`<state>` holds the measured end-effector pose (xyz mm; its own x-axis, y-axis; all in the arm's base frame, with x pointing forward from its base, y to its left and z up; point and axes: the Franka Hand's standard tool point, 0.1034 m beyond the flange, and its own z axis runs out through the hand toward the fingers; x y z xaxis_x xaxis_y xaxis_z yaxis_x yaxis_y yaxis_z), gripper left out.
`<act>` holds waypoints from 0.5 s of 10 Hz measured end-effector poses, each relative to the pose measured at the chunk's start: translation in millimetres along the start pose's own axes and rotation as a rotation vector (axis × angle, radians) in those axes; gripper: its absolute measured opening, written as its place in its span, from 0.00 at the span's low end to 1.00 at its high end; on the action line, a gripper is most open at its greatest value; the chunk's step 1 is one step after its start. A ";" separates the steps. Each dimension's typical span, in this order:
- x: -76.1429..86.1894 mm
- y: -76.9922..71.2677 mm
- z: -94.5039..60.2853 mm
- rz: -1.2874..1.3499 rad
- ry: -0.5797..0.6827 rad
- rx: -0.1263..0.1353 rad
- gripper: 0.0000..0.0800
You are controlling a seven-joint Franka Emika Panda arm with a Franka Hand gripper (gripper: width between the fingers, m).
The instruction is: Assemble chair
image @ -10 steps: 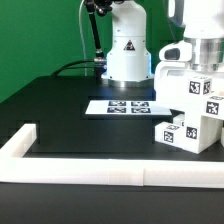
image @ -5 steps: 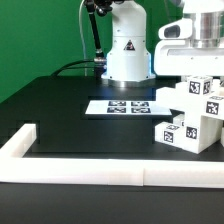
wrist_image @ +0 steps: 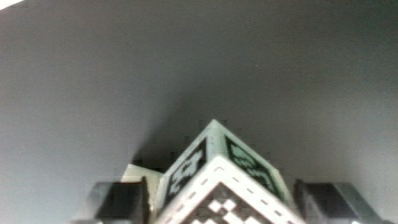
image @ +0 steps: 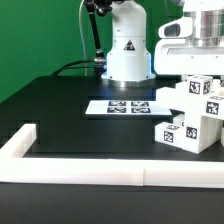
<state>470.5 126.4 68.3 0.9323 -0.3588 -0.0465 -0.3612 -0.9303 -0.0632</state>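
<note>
Left to right: marker board [image: 127, 105] mid-table; chair [image: 192, 120], a white tagged assembly, near the table's [image: 60, 110] right front corner. Gripper [wrist_image: 208, 200] clenched on a separate tagged block behind it. Probably light, rigid, slick plastic; grasp flat opposing faces.

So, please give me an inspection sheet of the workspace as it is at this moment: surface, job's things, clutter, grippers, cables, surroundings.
Surface: black table, bordered in front by a low white rail.
Job's things: white chair assembly with square tags, at the exterior view's right.
Clutter: nothing seen; only the marker board lies flat mid-table.
Grippers: gripper sits behind the assembly, fingers on either side of a tagged part; a real grip cannot be confirmed.
Cables: dark cables run down beside the robot base.
Surroundings: green backdrop behind.
</note>
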 end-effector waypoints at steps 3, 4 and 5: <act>10.5 0.4 -38.4 -0.036 -0.016 0.012 0.49; 11.5 1.2 -42.9 -0.027 -0.024 0.014 0.49; 11.0 0.7 -42.5 -0.020 -0.025 0.014 0.49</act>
<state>481.4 118.6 110.1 0.9385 -0.3382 -0.0695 -0.3431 -0.9360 -0.0785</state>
